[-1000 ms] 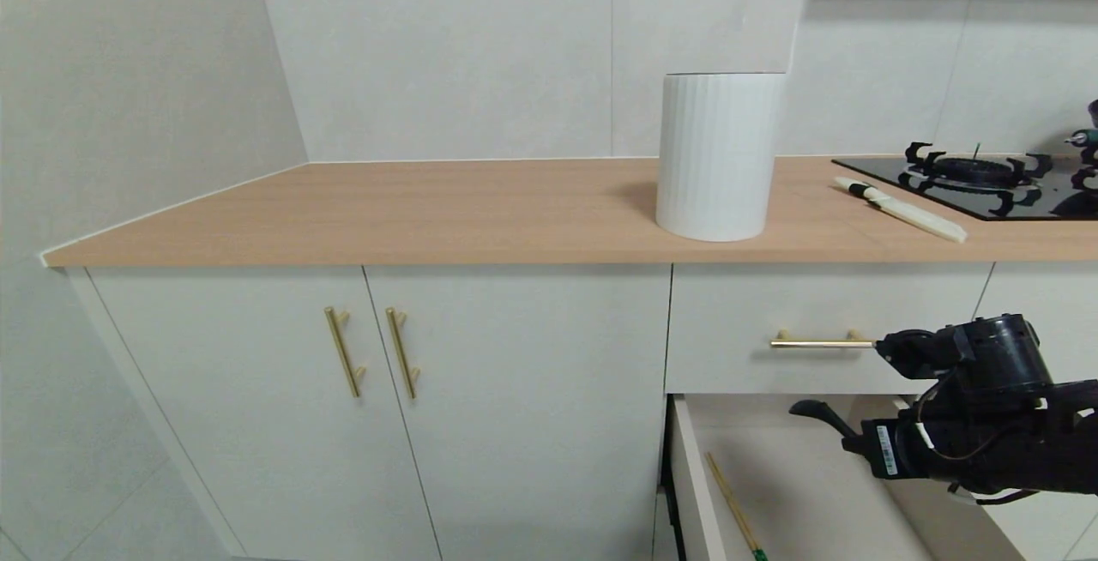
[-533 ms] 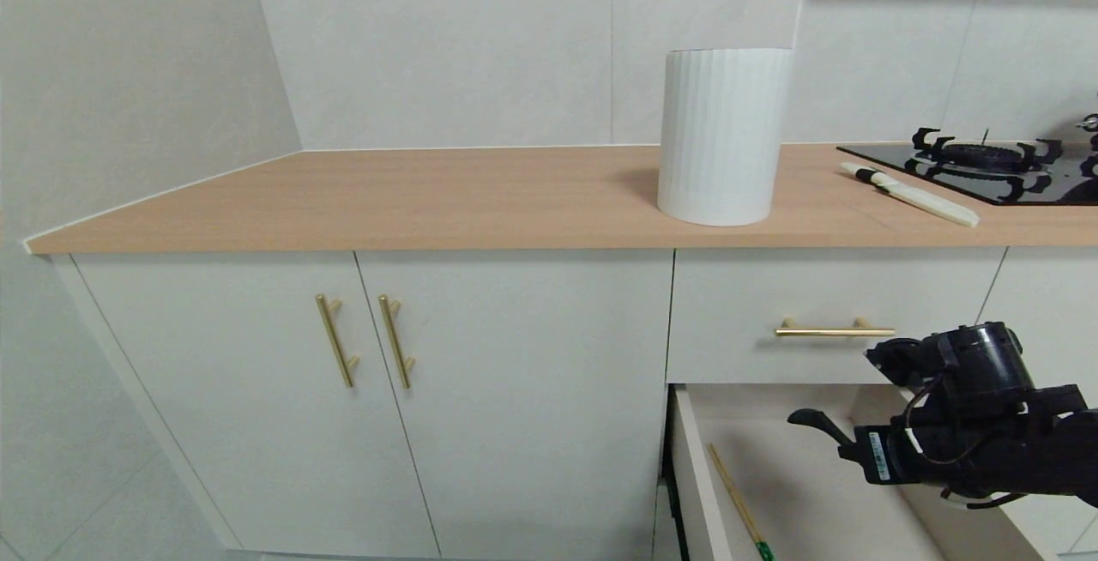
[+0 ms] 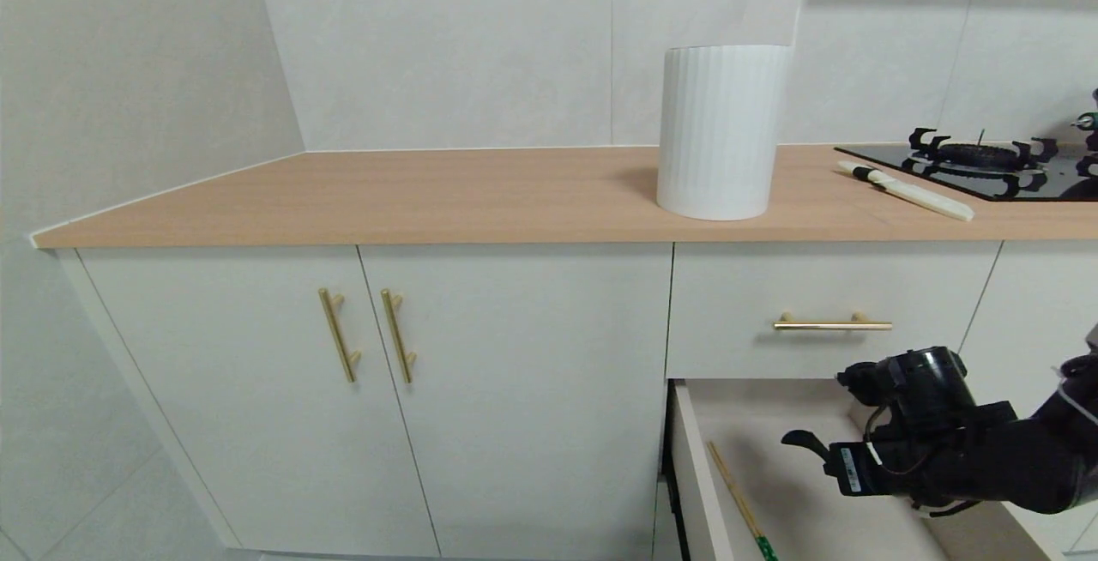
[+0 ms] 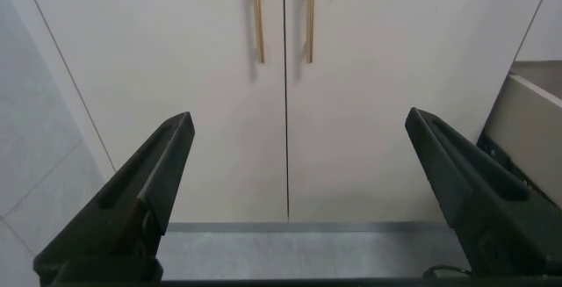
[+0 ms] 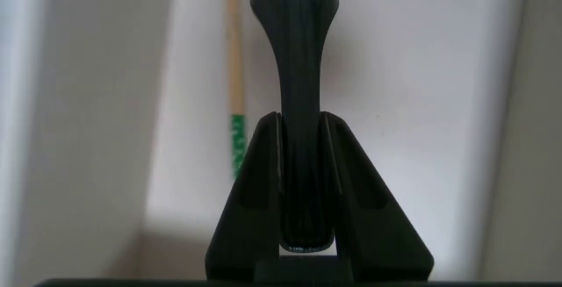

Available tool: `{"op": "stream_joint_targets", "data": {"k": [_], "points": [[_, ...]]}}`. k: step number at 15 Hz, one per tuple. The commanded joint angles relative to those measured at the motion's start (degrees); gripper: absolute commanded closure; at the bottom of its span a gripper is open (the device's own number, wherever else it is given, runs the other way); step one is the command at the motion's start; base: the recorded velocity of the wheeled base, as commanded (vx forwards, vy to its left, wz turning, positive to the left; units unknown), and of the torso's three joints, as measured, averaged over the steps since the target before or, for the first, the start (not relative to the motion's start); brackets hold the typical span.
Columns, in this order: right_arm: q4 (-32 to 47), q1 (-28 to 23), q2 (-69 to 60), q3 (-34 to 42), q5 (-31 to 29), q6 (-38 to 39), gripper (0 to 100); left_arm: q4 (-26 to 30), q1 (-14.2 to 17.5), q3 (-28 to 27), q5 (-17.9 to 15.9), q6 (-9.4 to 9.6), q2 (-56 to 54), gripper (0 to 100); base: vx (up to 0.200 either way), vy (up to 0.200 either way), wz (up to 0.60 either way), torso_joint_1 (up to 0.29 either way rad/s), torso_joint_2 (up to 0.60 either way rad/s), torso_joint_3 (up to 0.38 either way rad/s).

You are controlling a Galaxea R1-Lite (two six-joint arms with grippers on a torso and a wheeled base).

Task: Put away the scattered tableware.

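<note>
My right gripper (image 3: 845, 465) hangs over the open lower drawer (image 3: 686, 449), shut on a black utensil (image 3: 805, 442) whose rounded end sticks out ahead of the fingers. In the right wrist view the black utensil (image 5: 294, 41) is clamped between the gripper's (image 5: 300, 147) two fingers above the pale drawer floor. A pair of wooden chopsticks (image 3: 736, 501) with green ends lies in the drawer along its left wall; the chopsticks (image 5: 234, 85) sit just beside the held utensil. My left gripper (image 4: 299, 129) is open, low down, facing the double cabinet doors (image 4: 285, 76).
On the wooden countertop (image 3: 429, 196) stand a tall white ribbed canister (image 3: 720, 132) and, to its right, a cream knife (image 3: 907, 191) beside the black gas hob (image 3: 978, 168). A shut drawer with a brass handle (image 3: 832, 324) sits right above the open one.
The head camera has shifted a little. My right gripper with the black utensil has sunk lower and slightly left, away from the brass handle and closer to the open drawer.
</note>
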Motion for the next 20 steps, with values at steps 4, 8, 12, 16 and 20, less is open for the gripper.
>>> {"op": "stream_joint_targets", "data": {"k": [4,8,12,16,20], "points": [[-1.9,0.4,13.8,-4.8,-1.7,-0.1,100,0.0,0.0,0.0,0.0,0.02,0.0,0,0.0,0.0,0.0,0.0,0.0,0.0],[4.0,1.3,16.5,-9.7,-6.0,-0.3,100,0.0,0.0,0.0,0.0,0.02,0.0,0,0.0,0.0,0.0,0.0,0.0,0.0],[9.0,1.4,16.3,-11.9,-7.5,-0.2,100,0.0,0.0,0.0,0.0,0.02,0.0,0,0.0,0.0,0.0,0.0,0.0,0.0],[8.9,1.4,16.4,-11.9,-7.5,-0.1,100,0.0,0.0,0.0,0.0,0.02,0.0,0,0.0,0.0,0.0,0.0,0.0,0.0],[8.6,1.8,16.6,-12.0,-7.9,1.1,100,0.0,0.0,0.0,0.0,0.11,0.0,0,0.0,0.0,0.0,0.0,0.0,0.0]]}}
